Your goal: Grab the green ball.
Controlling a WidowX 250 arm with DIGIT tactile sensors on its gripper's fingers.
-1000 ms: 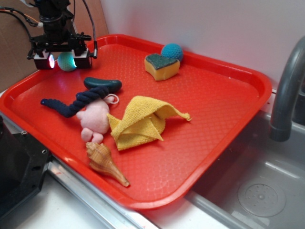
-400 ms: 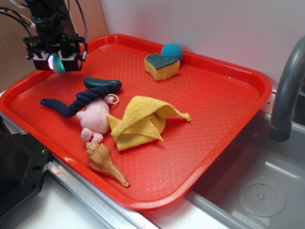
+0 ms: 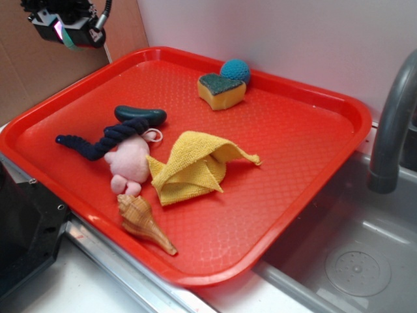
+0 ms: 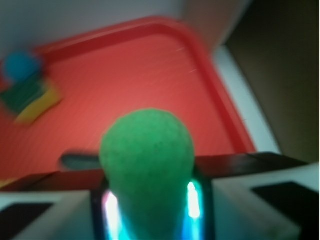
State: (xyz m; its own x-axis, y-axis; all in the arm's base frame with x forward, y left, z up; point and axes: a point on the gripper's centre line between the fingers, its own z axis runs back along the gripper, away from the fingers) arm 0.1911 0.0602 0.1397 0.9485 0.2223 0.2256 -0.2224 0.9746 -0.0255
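Observation:
The green ball fills the lower middle of the wrist view, squeezed between my two lit pads, so my gripper is shut on it. From the exterior view my gripper hangs high at the top left, above and beyond the tray's far left corner. Only a sliver of green shows between its fingers there.
The red tray holds a teal-blue yarn ball, a yellow-green sponge, a yellow cloth, a pink plush, a dark blue rope, a dark oblong piece and a shell. A sink and grey faucet lie right.
My gripper has risen from just above the tray's left side to high at the top left, carrying the green ball with it. Everything on the tray stayed put.

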